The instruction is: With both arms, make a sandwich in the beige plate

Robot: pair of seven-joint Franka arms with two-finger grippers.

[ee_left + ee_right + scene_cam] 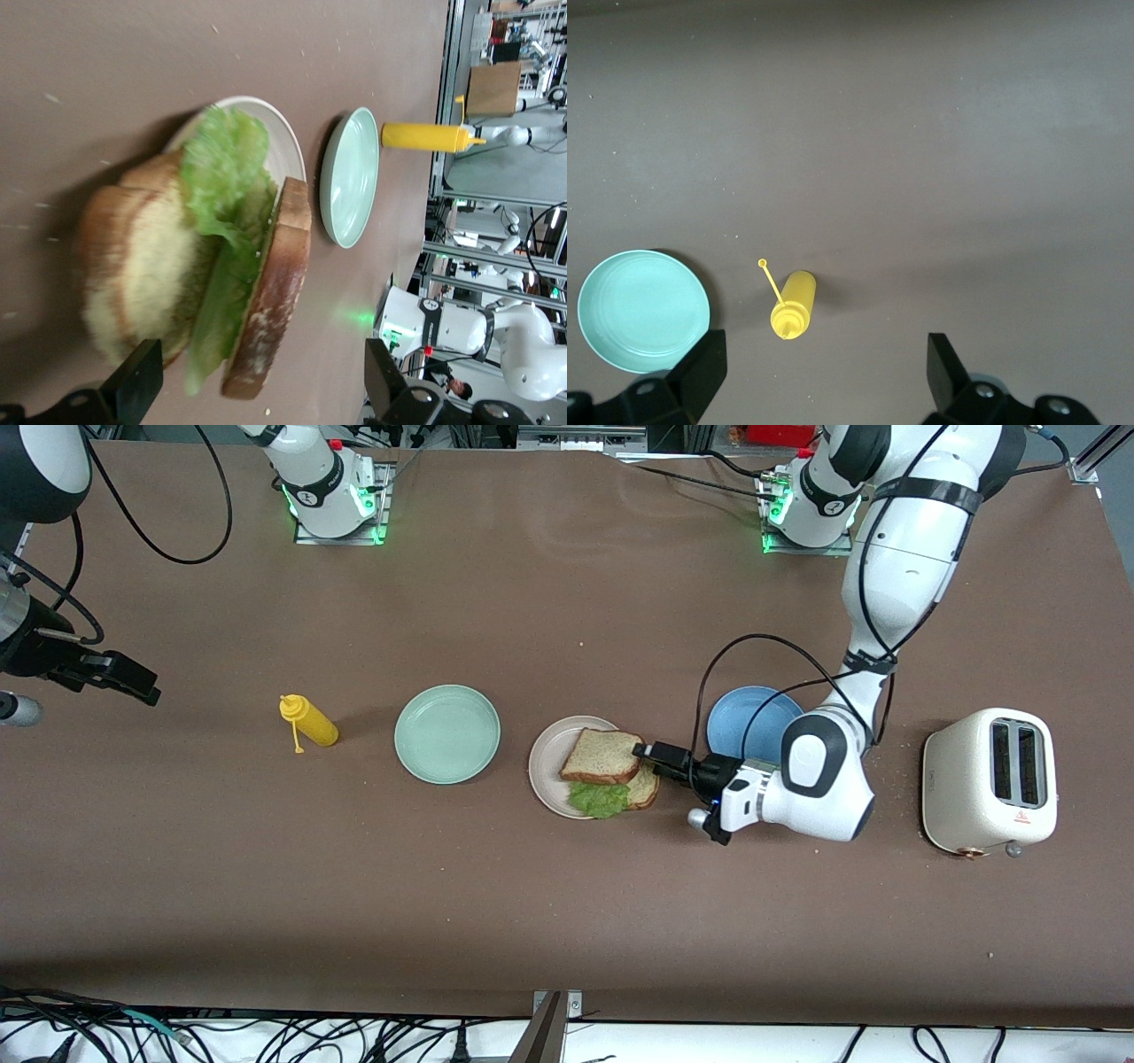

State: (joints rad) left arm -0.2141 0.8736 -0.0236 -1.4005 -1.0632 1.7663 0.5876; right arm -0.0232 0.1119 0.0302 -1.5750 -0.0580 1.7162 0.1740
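Brown bread stacked on the beige plate (547,766), lettuce (599,798) peeking out.

Left gripper (649,752) sits low at the sandwich's (608,771) edge, fingers spread and holding nothing; the top slice (601,755) lies askew, and the wrist view shows it propped on the leaf. Any sideways nudge on withdrawal could slide it off. Right gripper (819,372) waits spread, high over the mustard bottle (307,721) near the mint plate (447,733).

Sandwich on the beige plate, left pincer at its edge

The left pincer (649,753) sits beside the sandwich (609,771) on the beige plate (547,769); the right pincer (133,682) hangs over the counter (567,903), waiting.
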